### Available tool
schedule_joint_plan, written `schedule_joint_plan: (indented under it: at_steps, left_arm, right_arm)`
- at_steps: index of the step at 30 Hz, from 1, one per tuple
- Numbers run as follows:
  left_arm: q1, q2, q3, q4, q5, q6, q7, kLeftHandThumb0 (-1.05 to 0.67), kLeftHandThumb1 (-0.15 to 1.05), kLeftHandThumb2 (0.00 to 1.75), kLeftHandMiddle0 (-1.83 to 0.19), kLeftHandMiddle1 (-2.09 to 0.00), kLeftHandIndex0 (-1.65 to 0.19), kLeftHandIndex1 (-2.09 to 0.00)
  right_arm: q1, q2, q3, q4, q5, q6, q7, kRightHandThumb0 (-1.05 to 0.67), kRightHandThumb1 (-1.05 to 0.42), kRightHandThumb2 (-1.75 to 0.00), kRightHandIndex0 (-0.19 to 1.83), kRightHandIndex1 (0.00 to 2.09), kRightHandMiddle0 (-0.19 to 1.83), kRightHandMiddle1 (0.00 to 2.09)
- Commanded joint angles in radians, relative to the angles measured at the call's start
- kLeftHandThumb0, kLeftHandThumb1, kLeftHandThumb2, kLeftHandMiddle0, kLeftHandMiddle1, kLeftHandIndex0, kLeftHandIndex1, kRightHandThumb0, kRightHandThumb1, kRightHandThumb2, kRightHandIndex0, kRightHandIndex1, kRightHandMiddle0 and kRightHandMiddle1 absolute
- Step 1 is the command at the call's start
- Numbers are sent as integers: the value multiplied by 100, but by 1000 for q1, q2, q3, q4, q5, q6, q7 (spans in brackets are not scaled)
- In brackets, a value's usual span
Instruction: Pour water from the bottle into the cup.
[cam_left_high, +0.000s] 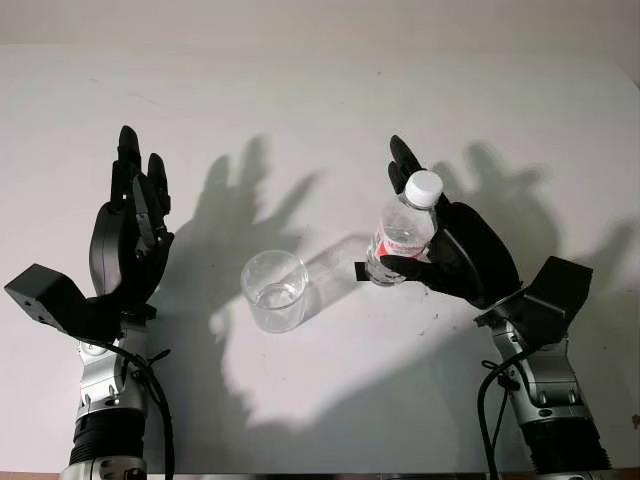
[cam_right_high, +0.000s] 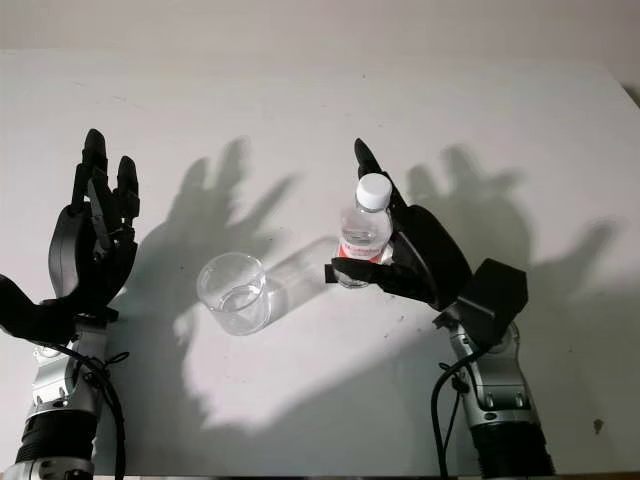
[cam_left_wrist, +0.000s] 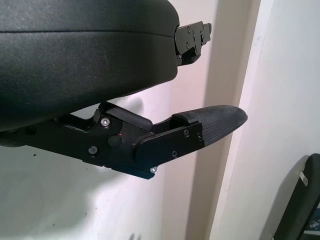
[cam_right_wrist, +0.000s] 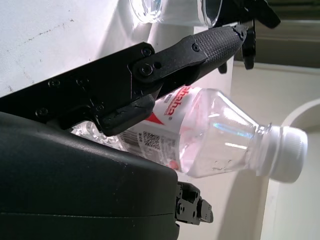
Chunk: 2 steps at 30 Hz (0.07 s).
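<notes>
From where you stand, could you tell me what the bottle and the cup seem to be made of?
Bottle in the right hand: probably thin clear plastic, glossy, red-and-white printed label, matte white ribbed cap. Cup: transparent and shiny; plastic or glass, I cannot tell.

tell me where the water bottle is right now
The water bottle stands upright right of centre on the white table, gripped by the right hand, with the clear cup just to its left.
</notes>
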<state>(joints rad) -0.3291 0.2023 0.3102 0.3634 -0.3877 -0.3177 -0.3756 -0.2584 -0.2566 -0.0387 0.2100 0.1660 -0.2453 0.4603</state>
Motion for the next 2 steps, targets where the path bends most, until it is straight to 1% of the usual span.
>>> schedule_joint_plan:
  at_steps: [1, 2]
  left_arm:
    - [-3, -2, 2, 5, -5, -4, -7, -70, 105, 71, 19, 0, 19, 0]
    - [-3, -3, 2, 6, -4, -6, -7, -70, 105, 71, 19, 0, 19, 0]
  right_arm:
    - [6, 11, -5, 20, 5, -16, -3, -97, -97, -6, -19, 0, -19, 0]
    - [3, 13, -5, 29, 4, -21, -1, -97, -97, -6, -19, 0, -19, 0]
